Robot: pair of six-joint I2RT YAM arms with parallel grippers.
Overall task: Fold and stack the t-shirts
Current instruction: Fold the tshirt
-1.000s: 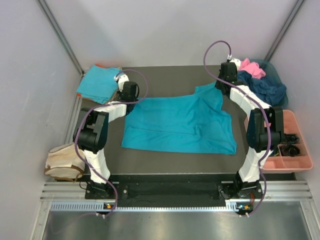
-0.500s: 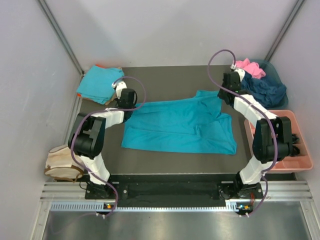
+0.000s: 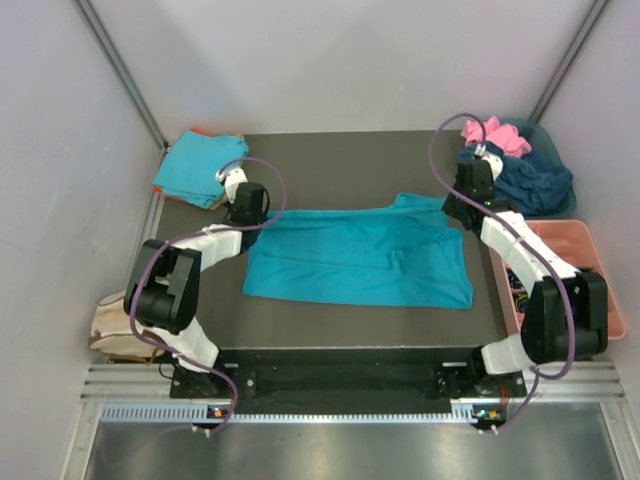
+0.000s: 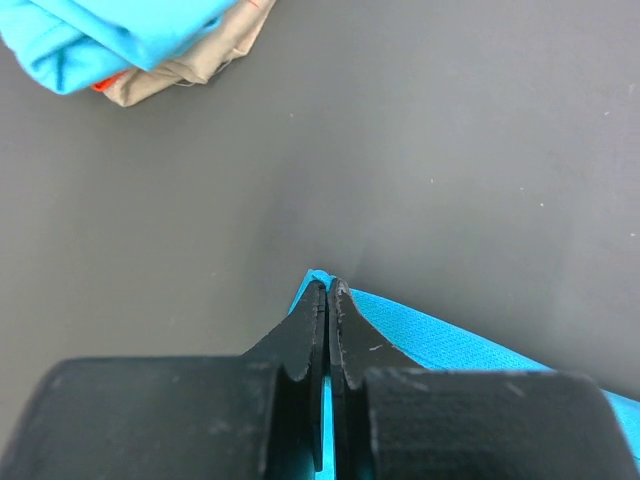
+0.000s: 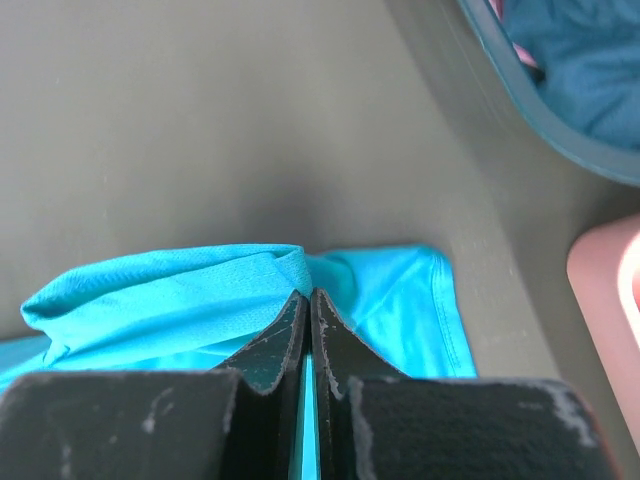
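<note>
On the dark grey bench [image 3: 350,160], the plain turquoise cloth t-shirt [image 3: 360,255] lies lengthwise between the left hand [image 4: 328,290] and right hand [image 5: 308,298], each clenched on its nearest far corner.

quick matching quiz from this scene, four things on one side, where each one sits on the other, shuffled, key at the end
Things:
1. spread teal shirt
2. folded teal shirt
3. pink tray
4. navy shirt

Places:
A. far right corner
B. far left corner
C. centre
D. right edge, nearer than the corner

Pairs: 1-C, 2-B, 3-D, 4-A
</note>
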